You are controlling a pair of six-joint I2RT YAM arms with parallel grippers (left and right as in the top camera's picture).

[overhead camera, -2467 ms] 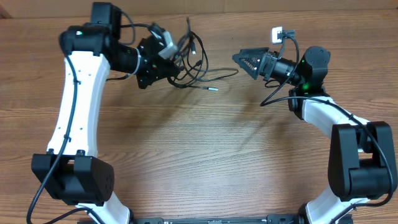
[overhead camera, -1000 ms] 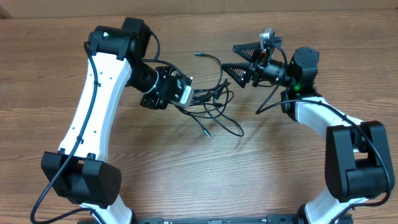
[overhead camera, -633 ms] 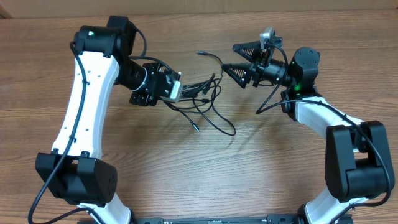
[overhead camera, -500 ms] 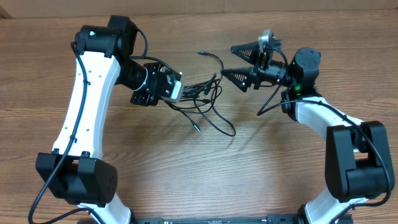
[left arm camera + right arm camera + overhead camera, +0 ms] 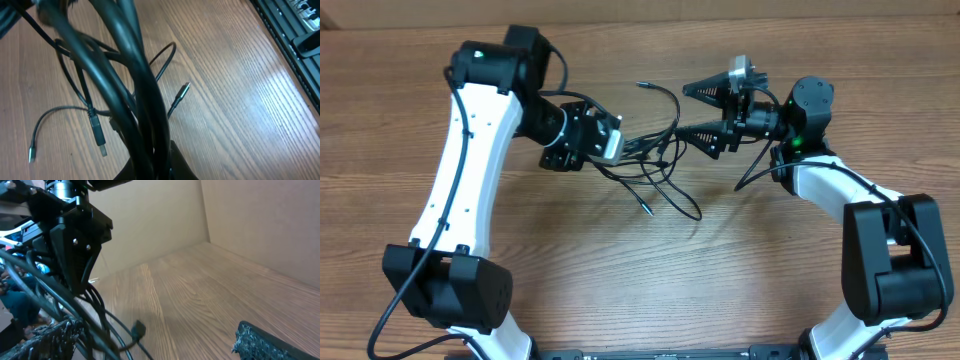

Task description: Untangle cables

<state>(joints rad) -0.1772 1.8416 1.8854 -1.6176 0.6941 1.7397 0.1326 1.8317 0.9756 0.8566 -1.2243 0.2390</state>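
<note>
A tangle of thin black cables (image 5: 645, 148) hangs from my left gripper (image 5: 620, 147), which is shut on the bundle; loose loops and a plug end (image 5: 648, 212) dangle above the wooden table. In the left wrist view the cables (image 5: 145, 100) run up out of the shut jaws (image 5: 152, 169), with plug ends (image 5: 102, 145) hanging above the wood. My right gripper (image 5: 682, 110) stands wide open just right of the tangle, its lower finger against the strands. In the right wrist view the cables (image 5: 95, 305) cross beside the left finger (image 5: 50, 335), and a plug (image 5: 139, 328) dangles between the fingers.
The wooden table (image 5: 620, 280) stretches toward the front. A cardboard wall (image 5: 250, 220) stands along the back. Thick black arm wires (image 5: 760, 160) loop beside the right arm. A black rail (image 5: 295, 35) runs along the table's edge.
The left gripper has carried the bundle toward the front of the table. The open right gripper has shifted a little, so its lower finger now reaches the strands.
</note>
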